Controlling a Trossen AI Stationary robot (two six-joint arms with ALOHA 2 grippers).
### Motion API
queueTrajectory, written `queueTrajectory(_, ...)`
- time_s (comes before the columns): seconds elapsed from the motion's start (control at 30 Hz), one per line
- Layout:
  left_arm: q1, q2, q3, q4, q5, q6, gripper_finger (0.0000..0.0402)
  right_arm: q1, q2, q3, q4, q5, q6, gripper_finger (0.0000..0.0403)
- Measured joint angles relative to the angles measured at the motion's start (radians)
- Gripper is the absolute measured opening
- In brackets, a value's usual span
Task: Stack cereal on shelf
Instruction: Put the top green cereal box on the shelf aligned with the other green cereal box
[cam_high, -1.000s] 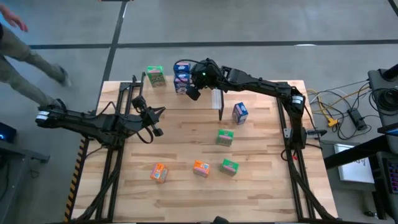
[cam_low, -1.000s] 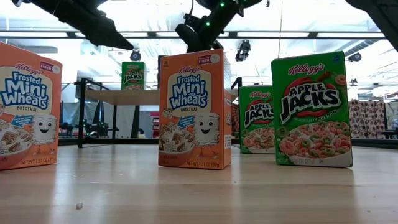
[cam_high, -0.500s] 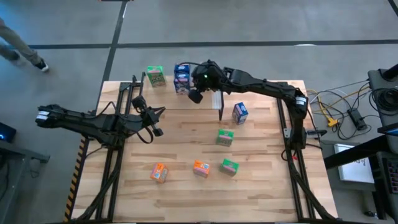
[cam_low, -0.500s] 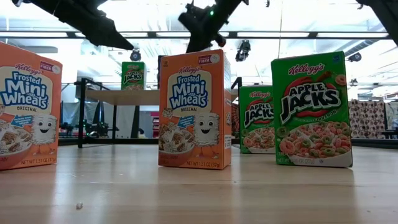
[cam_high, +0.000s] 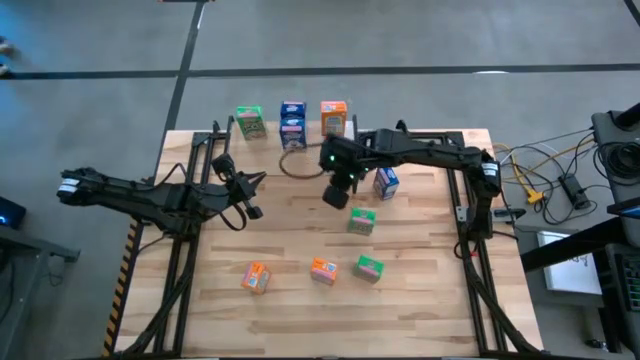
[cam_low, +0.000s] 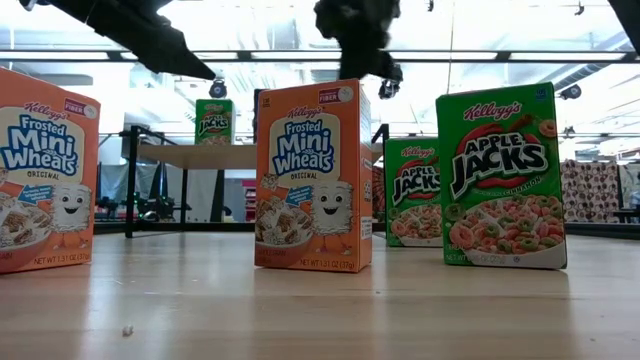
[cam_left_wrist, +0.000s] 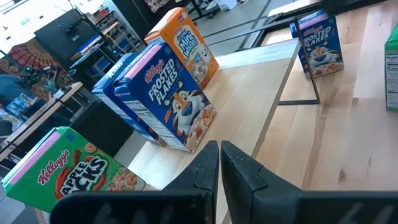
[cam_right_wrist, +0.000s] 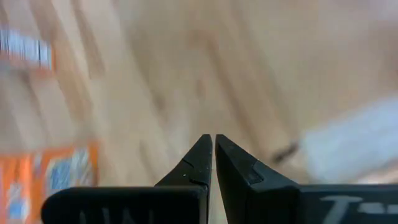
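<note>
**Green box sits close to my right gripper**

My right gripper (cam_high: 337, 193), fingers together and empty, hangs over mid-table. The green box (cam_high: 362, 221) stands just toward the front edge; the blue box (cam_high: 386, 181) is beside it. Four boxes are already on the shelf (cam_high: 300, 158) by the back edge. My left gripper (cam_high: 250, 195) waits, fingers together. The low view hides the blue one.

Open tabletop (cam_high: 290, 235) is left between the arms; passage is blocked in front by three boxes (cam_high: 322, 270), behind by the shelf row (cam_high: 292, 122).
</note>
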Motion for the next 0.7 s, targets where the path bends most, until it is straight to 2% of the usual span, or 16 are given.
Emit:
queueTrajectory(0.2,0.000,0.000,0.000,0.001,0.000,0.000,0.0001,0.057,0.002,-0.054,-0.213,-0.031,0.113,0.0013)
queueTrajectory(0.47,0.000,0.000,0.000,0.000,0.000,0.000,0.0001,0.125,0.002,-0.104,-0.234,-0.034,0.085,0.0019)
queueTrajectory(0.57,0.000,0.000,0.000,0.000,0.000,0.000,0.0001,0.146,-0.001,-0.105,-0.247,-0.032,0.073,0.0043)
queueTrajectory(0.7,0.000,-0.007,0.000,0.000,0.000,-0.004,0.0001,0.175,-0.019,-0.124,-0.231,-0.010,0.035,0.0095)
